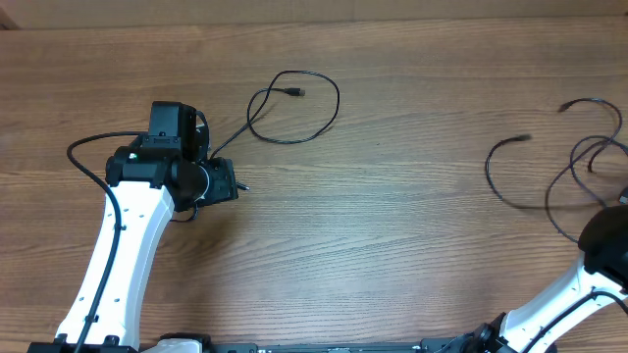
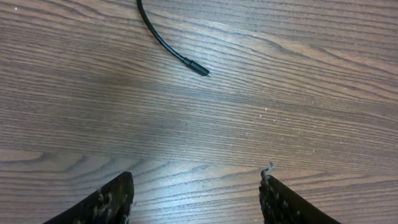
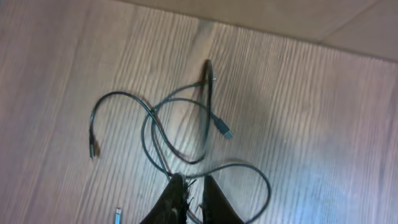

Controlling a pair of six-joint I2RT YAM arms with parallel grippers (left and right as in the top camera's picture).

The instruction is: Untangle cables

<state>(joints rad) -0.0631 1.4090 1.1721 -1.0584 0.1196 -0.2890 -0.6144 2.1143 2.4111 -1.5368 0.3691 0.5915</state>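
Wood table (image 1: 392, 245) fills every view. L claw (image 2: 198, 177) is spread wide w/ nothing in it, only bare wood between the tips. One loose cable (image 1: 337, 103) lies in a loop at 12 o'clock on the table. Its plug end (image 2: 198, 67) sits at 12 o'clock from the L claw, not touching. Tangled cables (image 1: 574, 162) lie at 3 o'clock. R claw (image 3: 191, 193) is squeezed nearly closed & seems to hold nothing, tho it's blurry.

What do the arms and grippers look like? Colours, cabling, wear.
Both arms are white links with black joint housings: left arm, right arm. A thick black cable comes off the left arm's wrist and runs along its link. The left gripper and right gripper have dark, scuffed fingers.
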